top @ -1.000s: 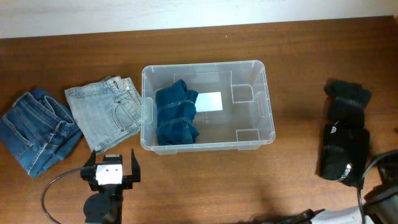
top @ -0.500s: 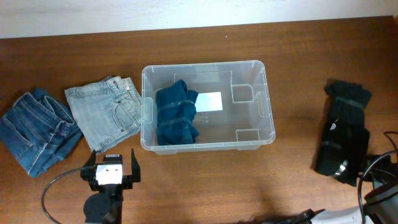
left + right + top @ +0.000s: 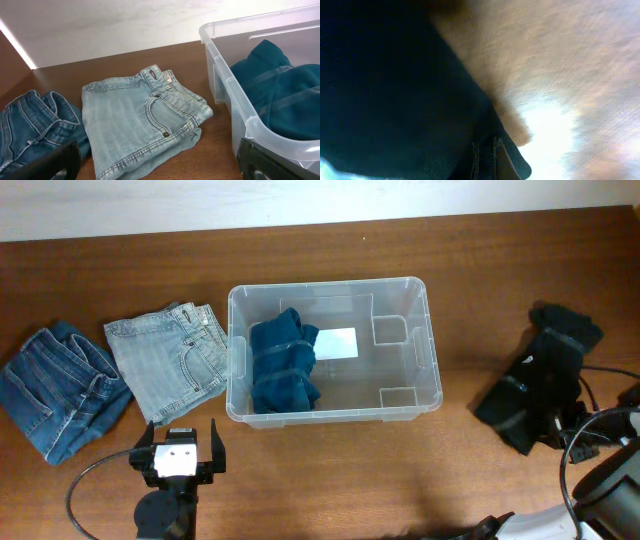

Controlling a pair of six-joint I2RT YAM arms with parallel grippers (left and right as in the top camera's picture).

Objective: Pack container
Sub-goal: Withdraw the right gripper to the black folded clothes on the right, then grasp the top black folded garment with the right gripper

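Clamping shut on a black garment (image 3: 540, 385) at far right, the right gripper (image 3: 560, 432) appears to be gathering the next item for the container (image 3: 395, 365) — a clear tub at centre, with one teal garment (image 3: 285, 365) already inside. The left gripper (image 3: 181, 438) waits with jaws wide apart near the folded jeans (image 3: 165, 365) — likely its own next pick.

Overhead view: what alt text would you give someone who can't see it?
A clear plastic container on a wooden table holds one teal garment. To its left lie light jeans and dark jeans; to its right, a black garment.
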